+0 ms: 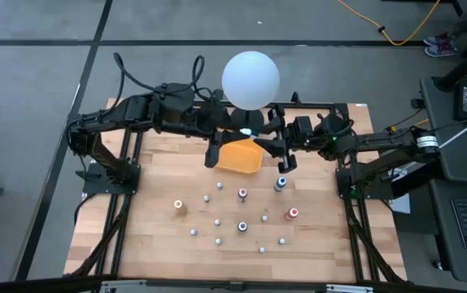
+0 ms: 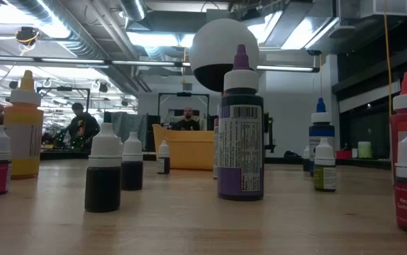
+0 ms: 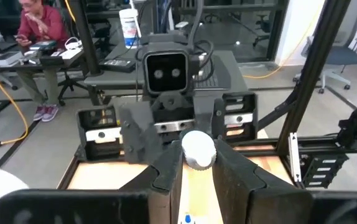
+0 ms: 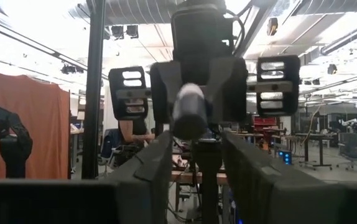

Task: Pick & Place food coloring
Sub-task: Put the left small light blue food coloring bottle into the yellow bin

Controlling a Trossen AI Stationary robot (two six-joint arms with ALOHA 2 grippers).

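Observation:
Over the yellow-orange tray (image 1: 242, 156) my two grippers meet tip to tip in mid-air. My left gripper (image 3: 198, 157) is shut on a small food coloring bottle with a whitish cap (image 3: 198, 148) and a dark body (image 4: 190, 127). My right gripper (image 4: 196, 140) faces it, open, with a finger on either side of the bottle and a gap showing to each. Several more food coloring bottles (image 1: 242, 194) stand upright on the wooden table (image 1: 136, 236), among them an orange one (image 1: 180, 205), a red one (image 1: 292, 213) and a purple-topped one (image 2: 240, 134). My left gripper pinches the small bottle between its two fingertips, at the whitish cap (image 3: 187, 155). The fingers come nearly level from the table's left side. The bottle is lifted clear, above the tray.
A big white globe (image 1: 250, 79) stands at the table's far edge, just behind the two grippers. The tray lies in front of it, and the loose bottles are spread over the table's middle and near part. People are in the room beyond the table (image 3: 38, 25).

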